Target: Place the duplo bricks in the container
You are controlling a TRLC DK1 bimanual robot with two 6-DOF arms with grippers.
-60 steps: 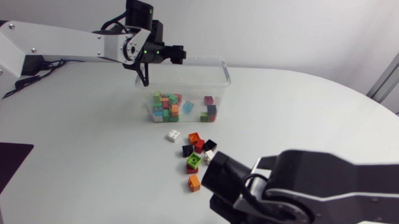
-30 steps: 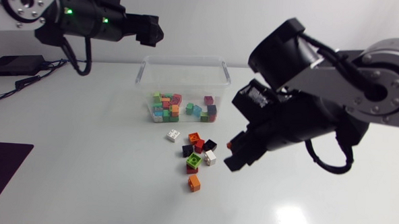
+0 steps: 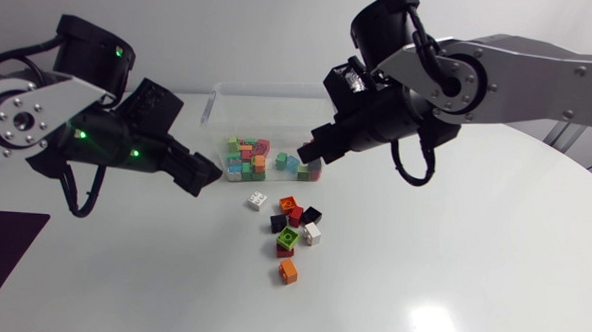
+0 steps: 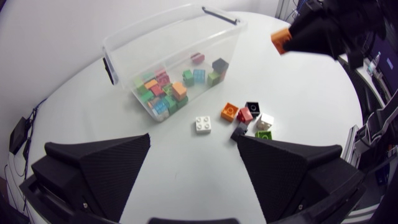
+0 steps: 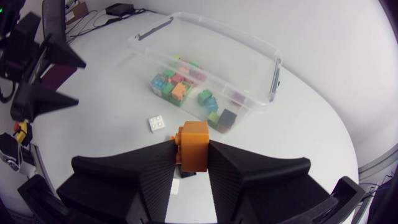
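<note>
A clear plastic container (image 3: 279,89) stands at the back middle of the table with several coloured duplo bricks (image 3: 251,156) in it. More loose bricks (image 3: 294,222) lie in front of it, a white one (image 3: 256,199) nearest the box and an orange one (image 3: 288,271) furthest forward. My right gripper (image 3: 313,153) hovers at the container's right front corner, shut on an orange brick (image 5: 194,144) that also shows in the left wrist view (image 4: 281,38). My left gripper (image 3: 202,172) hangs open and empty, left of the loose bricks, with the white brick (image 4: 203,124) ahead of it.
The container (image 5: 205,28) has black handle clips at both ends. The loose bricks (image 4: 249,119) sit in a tight cluster. Bare white table surrounds them in front and to both sides. A dark mat (image 3: 2,243) lies at the table's front left edge.
My right arm rose from the front of the pile to the container's right front corner, still gripping the orange brick. My left arm swung from over the container to beside the loose bricks, opening its fingers.
</note>
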